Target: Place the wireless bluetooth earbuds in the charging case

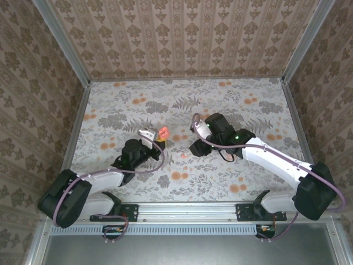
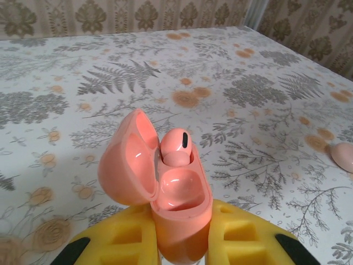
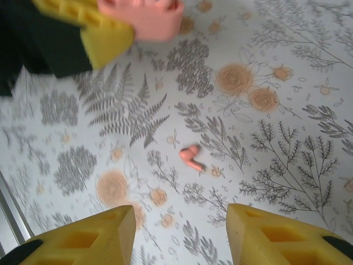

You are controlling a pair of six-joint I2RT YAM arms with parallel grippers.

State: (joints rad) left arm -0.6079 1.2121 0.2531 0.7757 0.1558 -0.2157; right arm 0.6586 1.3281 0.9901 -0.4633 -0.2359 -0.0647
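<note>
Right claw [image 3: 179, 223]: yellow foam pads parted with nothing between them, hanging over the floral tabletop [image 1: 231, 105].
Loose bud: small glossy coral-pink wireless earbud [image 3: 190, 157] lying flat on the tabletop, about midway between the left and right edges and somewhat nearer the near edge than the far.
Bearing from right claw: in the right wrist view, ahead of the gap between the pads and roughly centred on it (a reach forward and down looks enough, with little sideways shift).
Long axis: rounded head toward the case and stem trailing away, on a slant to the line the pads close along. A small wrist turn would probably square the grip.
Left claw [image 2: 182, 243]: clamped on the lower body of the coral-pink, rounded plastic charging case [image 2: 179, 204], which it holds up off the tabletop, left of the middle.
Case: lid hinged open to one side, one earbud [image 2: 176, 146] seated in the farther socket, the nearer socket vacant.
Nearer arm: right, just beside the loose bud; the left is occupied with the case.
</note>
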